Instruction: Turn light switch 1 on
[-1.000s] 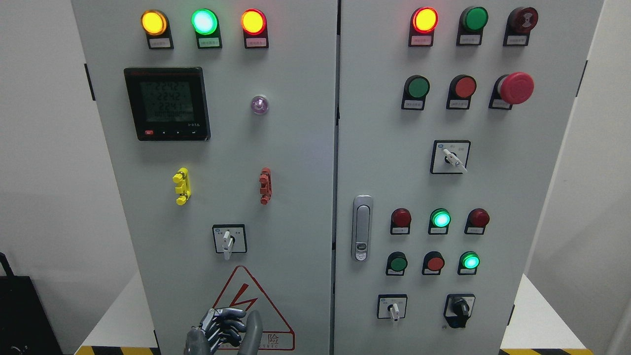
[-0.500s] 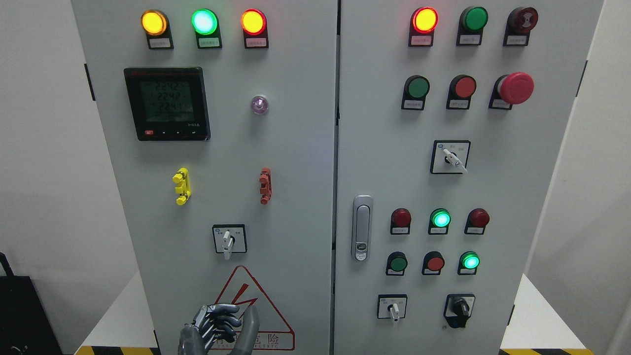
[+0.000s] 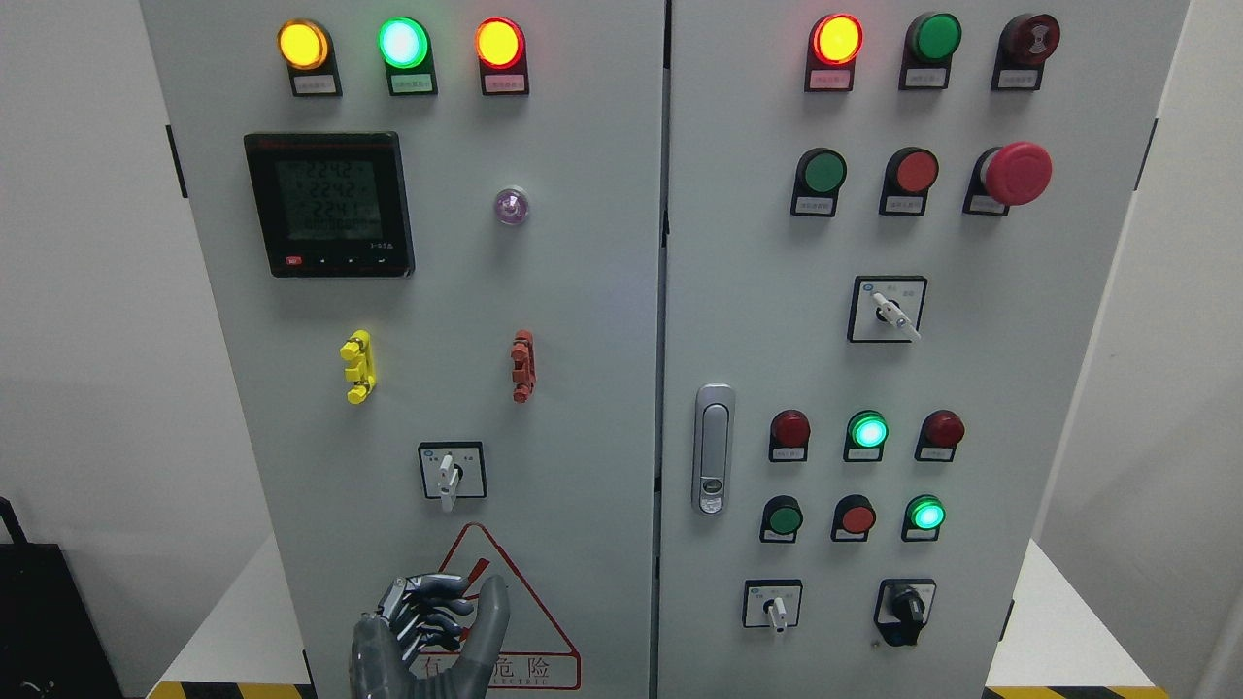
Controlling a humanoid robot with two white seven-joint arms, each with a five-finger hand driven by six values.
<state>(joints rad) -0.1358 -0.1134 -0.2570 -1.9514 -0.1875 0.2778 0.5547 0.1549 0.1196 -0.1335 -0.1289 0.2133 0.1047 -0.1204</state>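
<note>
Grey left hand (image 3: 427, 631) sits at 6 o'clock of the selector switch (image 3: 450, 473), fingers curled, gripping nothing.

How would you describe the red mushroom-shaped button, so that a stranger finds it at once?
Look at the right cabinet door, upper part. In the second row of buttons, the red mushroom button is the rightmost. Unlike the flat green button and flat red button beside it, it sticks out.

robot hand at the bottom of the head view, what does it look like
Only one hand shows, coming up from the bottom edge left of the middle, so it is the left hand. It is dark grey with a metallic sheen: slim, segmented fingers with glossy highlights and a smoother, matte grey thumb. No cables, markings or sleeve are visible. The right arm is out of view.
</note>
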